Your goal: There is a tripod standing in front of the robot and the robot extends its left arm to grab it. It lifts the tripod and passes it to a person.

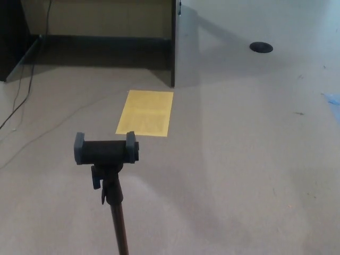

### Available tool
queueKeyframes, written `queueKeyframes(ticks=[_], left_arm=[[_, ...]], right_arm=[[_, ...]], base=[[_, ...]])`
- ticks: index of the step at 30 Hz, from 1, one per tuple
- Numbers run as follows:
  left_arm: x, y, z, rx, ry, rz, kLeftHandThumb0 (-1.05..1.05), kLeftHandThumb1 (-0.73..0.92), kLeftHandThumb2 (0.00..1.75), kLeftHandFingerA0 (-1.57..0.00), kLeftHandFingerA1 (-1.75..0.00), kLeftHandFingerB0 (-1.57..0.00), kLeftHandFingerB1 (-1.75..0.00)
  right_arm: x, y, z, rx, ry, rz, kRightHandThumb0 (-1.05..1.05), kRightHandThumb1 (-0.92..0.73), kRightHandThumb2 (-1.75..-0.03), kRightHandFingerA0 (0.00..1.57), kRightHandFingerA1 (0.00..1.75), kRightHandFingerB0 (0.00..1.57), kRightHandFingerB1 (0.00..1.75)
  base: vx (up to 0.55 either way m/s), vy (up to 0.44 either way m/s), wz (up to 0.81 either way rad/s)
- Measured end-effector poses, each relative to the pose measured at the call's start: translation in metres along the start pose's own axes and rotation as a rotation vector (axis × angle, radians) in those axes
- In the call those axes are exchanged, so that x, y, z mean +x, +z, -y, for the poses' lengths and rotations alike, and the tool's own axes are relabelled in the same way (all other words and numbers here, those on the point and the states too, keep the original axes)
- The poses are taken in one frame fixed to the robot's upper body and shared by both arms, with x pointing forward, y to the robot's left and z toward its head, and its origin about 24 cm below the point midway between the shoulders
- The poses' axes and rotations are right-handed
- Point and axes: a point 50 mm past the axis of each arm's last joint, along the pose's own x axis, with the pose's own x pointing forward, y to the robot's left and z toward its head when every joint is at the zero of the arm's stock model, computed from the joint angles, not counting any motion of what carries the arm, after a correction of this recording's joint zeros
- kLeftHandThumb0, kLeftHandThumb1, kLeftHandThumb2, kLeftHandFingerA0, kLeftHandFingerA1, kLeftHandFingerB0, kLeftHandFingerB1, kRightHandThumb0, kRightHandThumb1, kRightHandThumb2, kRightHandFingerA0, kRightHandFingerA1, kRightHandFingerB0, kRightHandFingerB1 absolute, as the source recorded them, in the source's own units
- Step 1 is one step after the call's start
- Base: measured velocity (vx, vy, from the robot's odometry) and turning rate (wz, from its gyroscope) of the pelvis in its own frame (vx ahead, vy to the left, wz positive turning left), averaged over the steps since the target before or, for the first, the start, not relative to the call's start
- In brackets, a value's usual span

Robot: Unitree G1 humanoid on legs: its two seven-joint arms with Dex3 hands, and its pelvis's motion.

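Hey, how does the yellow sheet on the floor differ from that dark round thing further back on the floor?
The yellow sheet is rectangular and bright; the dark round thing is an oval-looking disc, nearly black. The sheet is clearly larger in the picture. The sheet lies near the middle, just beyond the tripod's phone clamp; the disc sits far back on the right. Both lie flat on the beige floor.

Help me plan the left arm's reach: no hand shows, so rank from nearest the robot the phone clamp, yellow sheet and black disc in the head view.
1. Phone clamp, on the tripod pole, lower left.
2. Yellow sheet, on the floor behind it, centre-left.
3. Black disc, far upper right.
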Motion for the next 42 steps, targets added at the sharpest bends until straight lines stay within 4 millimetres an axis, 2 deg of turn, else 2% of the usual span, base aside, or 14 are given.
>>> queueKeyframes(ticks=[3, 6, 9, 12, 13, 14, 17, 19, 23, 27, 28, 36, 37, 42], left_arm=[[-0.001, 0.001, -0.005, -0.026, 0.009, 0.03, -0.24, 0.53, 0.57, -0.18, -0.29, -0.35, -0.32], [-0.001, 0.005, -0.007, -0.046, 0.004, 0.067, -0.22, 0.3, 0.86, -0.13, -0.52, -0.11, -0.51], [0.001, 0.02, -0.006, -0.046, -0.021, 0.15, -0.22, 0.26, 0.84, -0.11, -0.52, -0.1, -0.51], [0.006, 0.046, -0.005, -0.062, -0.049, 0.261, -0.23, 0.25, 0.83, -0.1, -0.52, -0.1, -0.51], [0.008, 0.056, -0.004, -0.066, -0.059, 0.299, -0.51, 0.37, 0.63, -0.23, -0.4, -0.18, -0.36], [0.009, 0.064, -0.003, -0.067, -0.066, 0.331, -0.25, 0.2, 0.81, -0.1, -0.52, -0.09, -0.51], [0.012, 0.094, -0.002, -0.071, -0.087, 0.438, -0.56, 0.35, 0.65, -0.24, -0.42, -0.17, -0.36], [0.014, 0.116, 0.0, -0.066, -0.102, 0.508, -0.23, 0.19, 0.8, -0.1, -0.52, -0.08, -0.51], [0.014, 0.148, 0.005, -0.047, -0.135, 0.599, -0.22, 0.22, 0.8, -0.08, -0.51, -0.06, -0.49], [0.012, 0.174, 0.015, -0.03, -0.183, 0.658, -0.22, 0.18, 0.78, -0.09, -0.51, -0.07, -0.49], [0.012, 0.178, 0.017, -0.028, -0.192, 0.665, -0.39, 0.39, 0.52, -0.23, -0.34, -0.2, -0.28], [0.009, 0.196, 0.036, 0.0, -0.263, 0.682, -0.22, 0.22, 0.8, -0.09, -0.51, -0.06, -0.49], [0.008, 0.198, 0.04, 0.0, -0.272, 0.685, -0.37, 0.4, 0.52, -0.24, -0.35, -0.17, -0.27], [0.004, 0.205, 0.051, 0.032, -0.315, 0.706, -0.41, 0.38, 0.51, -0.25, -0.36, -0.19, -0.27]], right_arm=[[-0.001, -0.001, 0.0, -0.012, -0.002, 0.024, -0.36, -0.64, -0.59, 0.75, 0.43, 0.45, 0.34], [-0.002, -0.001, -0.001, -0.017, -0.002, 0.039, -0.46, -0.54, -0.78, 0.68, 0.55, 0.39, 0.45], [-0.002, 0.0, -0.001, -0.015, -0.003, 0.057, -0.47, -0.54, -0.78, 0.69, 0.56, 0.4, 0.45], [-0.002, 0.001, -0.001, -0.015, -0.007, 0.073, -0.47, -0.54, -0.79, 0.69, 0.56, 0.39, 0.45], [-0.002, 0.002, -0.001, -0.015, -0.008, 0.078, -0.47, -0.54, -0.79, 0.68, 0.55, 0.39, 0.45], [-0.002, 0.002, -0.001, -0.016, -0.009, 0.082, -0.47, -0.55, -0.79, 0.69, 0.55, 0.39, 0.45], [-0.002, 0.003, -0.001, -0.019, -0.01, 0.09, -0.47, -0.55, -0.79, 0.69, 0.56, 0.39, 0.45], [-0.002, 0.003, -0.001, -0.024, -0.011, 0.096, -0.46, -0.55, -0.79, 0.69, 0.55, 0.39, 0.45], [-0.002, 0.004, -0.001, -0.03, -0.013, 0.101, -0.35, -0.64, -0.59, 0.74, 0.43, 0.45, 0.34], [-0.001, 0.005, 0.0, -0.025, -0.018, 0.104, -0.45, -0.54, -0.77, 0.66, 0.55, 0.4, 0.45], [-0.001, 0.005, 0.001, -0.024, -0.019, 0.105, -0.45, -0.54, -0.77, 0.66, 0.54, 0.4, 0.45], [-0.001, 0.006, 0.001, -0.025, -0.021, 0.11, -0.44, -0.54, -0.77, 0.66, 0.54, 0.39, 0.45], [0.0, 0.007, 0.001, -0.025, -0.022, 0.113, -0.45, -0.54, -0.77, 0.66, 0.54, 0.4, 0.45], [0.001, 0.008, 0.001, -0.027, -0.022, 0.115, -0.45, -0.54, -0.78, 0.68, 0.55, 0.41, 0.46]], base=[[0.0, 0.0, 0.0], [0.0, 0.0, 0.0], [0.0, 0.0, 0.0], [0.0, 0.0, 0.0], [0.0, 0.0, 0.0], [0.0, 0.0, 0.0], [0.0, 0.0, 0.0], [0.0, 0.0, 0.0], [0.0, 0.0, 0.0], [0.0, 0.0, 0.0], [0.0, 0.0, 0.0], [0.0, 0.0, 0.0], [0.0, 0.0, 0.0], [0.0, 0.0, 0.0]])
